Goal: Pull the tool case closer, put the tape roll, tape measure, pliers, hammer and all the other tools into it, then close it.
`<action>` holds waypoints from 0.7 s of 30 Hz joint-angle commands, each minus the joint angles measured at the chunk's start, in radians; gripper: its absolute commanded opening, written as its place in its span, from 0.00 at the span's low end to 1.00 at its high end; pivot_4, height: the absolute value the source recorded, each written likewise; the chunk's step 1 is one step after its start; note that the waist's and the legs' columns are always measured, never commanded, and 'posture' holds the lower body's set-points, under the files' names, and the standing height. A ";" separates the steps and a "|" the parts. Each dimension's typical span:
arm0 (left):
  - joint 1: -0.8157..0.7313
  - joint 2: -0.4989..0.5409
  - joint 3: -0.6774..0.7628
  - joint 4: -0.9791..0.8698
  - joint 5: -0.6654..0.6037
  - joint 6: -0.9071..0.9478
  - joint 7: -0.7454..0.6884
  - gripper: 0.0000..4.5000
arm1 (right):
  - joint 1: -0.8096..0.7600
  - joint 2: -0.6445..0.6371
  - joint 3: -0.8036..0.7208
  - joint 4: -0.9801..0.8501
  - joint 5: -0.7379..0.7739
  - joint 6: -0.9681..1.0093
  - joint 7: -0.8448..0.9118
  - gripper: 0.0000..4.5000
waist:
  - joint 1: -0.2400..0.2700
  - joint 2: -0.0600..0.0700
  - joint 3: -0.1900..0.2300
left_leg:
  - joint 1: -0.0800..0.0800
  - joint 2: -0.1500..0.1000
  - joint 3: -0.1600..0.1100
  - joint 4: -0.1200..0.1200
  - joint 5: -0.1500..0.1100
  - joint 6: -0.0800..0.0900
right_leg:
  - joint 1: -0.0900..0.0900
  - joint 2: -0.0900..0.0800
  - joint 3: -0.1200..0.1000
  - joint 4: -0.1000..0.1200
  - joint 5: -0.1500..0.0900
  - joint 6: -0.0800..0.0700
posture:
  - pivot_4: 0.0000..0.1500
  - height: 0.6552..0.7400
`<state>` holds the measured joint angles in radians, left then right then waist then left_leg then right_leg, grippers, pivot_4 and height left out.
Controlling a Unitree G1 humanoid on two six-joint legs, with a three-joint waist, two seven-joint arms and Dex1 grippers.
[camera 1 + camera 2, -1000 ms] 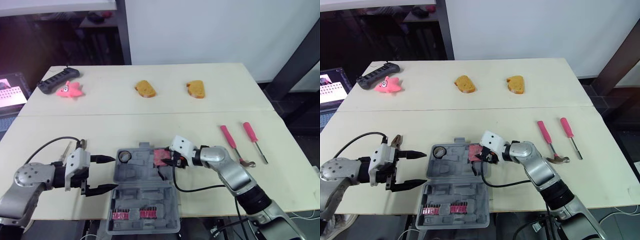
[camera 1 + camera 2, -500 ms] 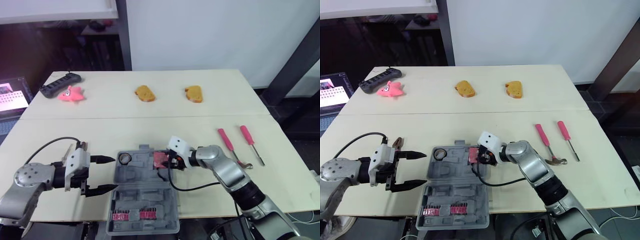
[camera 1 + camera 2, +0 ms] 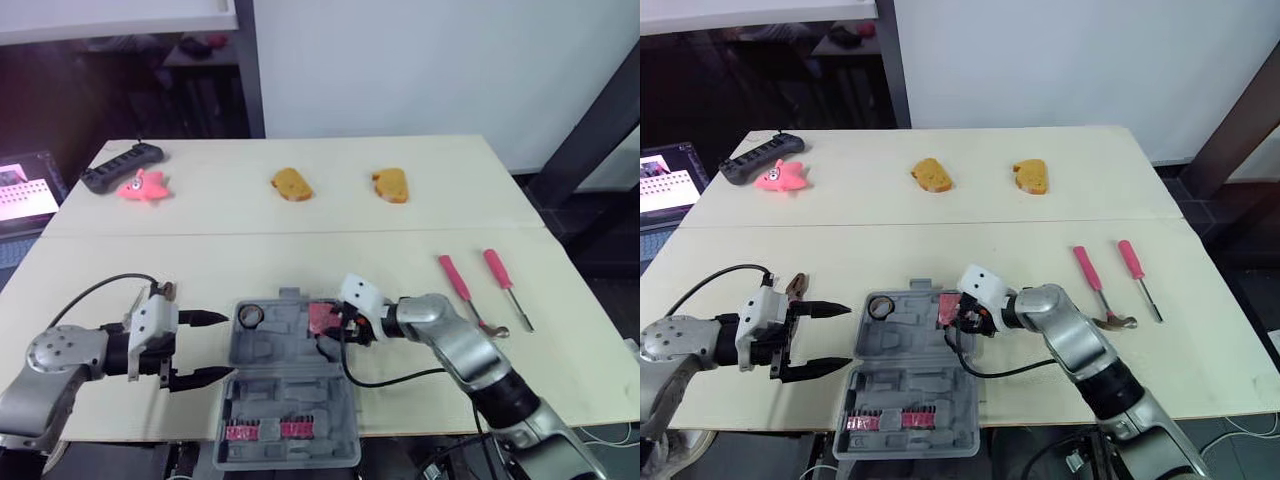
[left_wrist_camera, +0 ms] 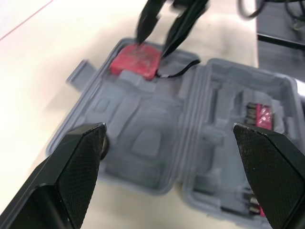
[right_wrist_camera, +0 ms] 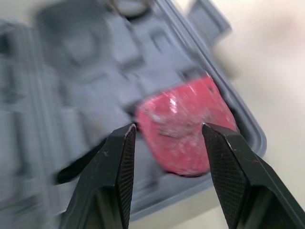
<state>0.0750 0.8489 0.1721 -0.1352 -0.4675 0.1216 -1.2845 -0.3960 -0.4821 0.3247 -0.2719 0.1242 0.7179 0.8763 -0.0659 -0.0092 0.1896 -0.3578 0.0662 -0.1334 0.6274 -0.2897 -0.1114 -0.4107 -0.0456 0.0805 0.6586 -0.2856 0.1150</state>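
The grey tool case [image 3: 285, 385] lies open at the table's front edge, between my arms. A pink tape measure [image 3: 321, 316] sits in its far right pocket, and the tape roll [image 3: 250, 316] in its far left pocket. My right gripper [image 3: 333, 326] is part shut right at the tape measure, its fingers [image 5: 121, 157] standing either side of it. My left gripper [image 3: 230, 346] is open and holds nothing, just left of the case. The pliers [image 3: 160, 291] lie behind it. A pink-handled hammer [image 3: 460, 287] and screwdriver [image 3: 500, 277] rest on the table to the right.
Pink bits [image 3: 268, 430] fill the case's near half. At the back of the table lie two bread pieces [image 3: 291, 184] [image 3: 391, 185], a pink star toy [image 3: 141, 186] and a black power strip [image 3: 121, 165]. A laptop [image 3: 22, 195] stands off the left edge.
The head camera shifted slightly. Both grippers and the tools hold their places, with the right gripper still at the tape measure.
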 commanded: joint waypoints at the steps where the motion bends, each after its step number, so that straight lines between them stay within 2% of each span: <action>1: 0.022 0.021 0.076 0.016 -0.020 -0.020 -0.004 1.00 | 0.026 -0.058 -0.153 -0.144 0.087 -0.037 0.024 0.51 | -0.001 0.000 0.000 | 0.000 0.000 0.000 0.000 0.000 0.000 | 0.000 0.000 0.000 0.000 0.000 0.000 | 1.00 1.00; 4: 0.070 0.040 0.167 0.100 -0.015 -0.045 -0.015 1.00 | 0.124 -0.148 -0.314 -0.209 0.157 -0.087 0.065 0.51 | 0.000 0.000 0.001 | 0.000 0.000 0.000 -0.002 0.000 0.000 | 0.000 0.000 0.000 -0.002 -0.001 0.000 | 1.00 1.00; 7: 0.095 0.066 0.248 0.227 0.001 -0.084 -0.015 1.00 | 0.246 -0.222 -0.439 -0.208 0.189 -0.151 0.098 0.69 | 0.001 -0.001 0.001 | 0.000 0.000 0.000 -0.005 0.000 0.000 | 0.000 0.000 0.000 -0.005 -0.002 -0.002 | 1.00 1.00; 10: 0.084 0.131 0.342 0.492 0.047 -0.174 0.007 1.00 | 0.433 -0.272 -0.612 -0.144 0.211 -0.258 0.148 0.99 | 0.007 -0.003 0.002 | 0.000 0.000 0.001 -0.005 0.000 0.000 | 0.001 0.000 0.000 -0.007 -0.002 -0.003 | 1.00 1.00; 15: 0.058 0.204 0.397 0.795 0.078 -0.285 -0.004 1.00 | 0.624 -0.289 -0.755 -0.004 0.204 -0.429 0.191 0.99 | 0.006 -0.004 0.003 | 0.001 0.000 0.004 -0.005 0.000 0.000 | 0.001 -0.001 0.001 -0.009 -0.002 -0.003 | 1.00 1.00; 21: 0.037 0.236 0.387 0.973 0.102 -0.360 -0.028 1.00 | 0.720 -0.288 -0.803 0.150 0.197 -0.572 0.216 0.99 | 0.000 -0.004 0.003 | 0.002 0.000 0.004 -0.006 0.000 0.000 | 0.001 -0.001 0.002 -0.008 -0.002 -0.004 | 1.00 1.00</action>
<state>0.1151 1.0528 0.5431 0.8154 -0.3726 -0.2127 -1.3054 0.3150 -0.7623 -0.4504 -0.1303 0.3190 0.1941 1.0845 -0.0659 -0.0131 0.1923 -0.3557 0.0661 -0.1292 0.6213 -0.2899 -0.1112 -0.4093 -0.0467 0.0821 0.6503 -0.2876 0.1113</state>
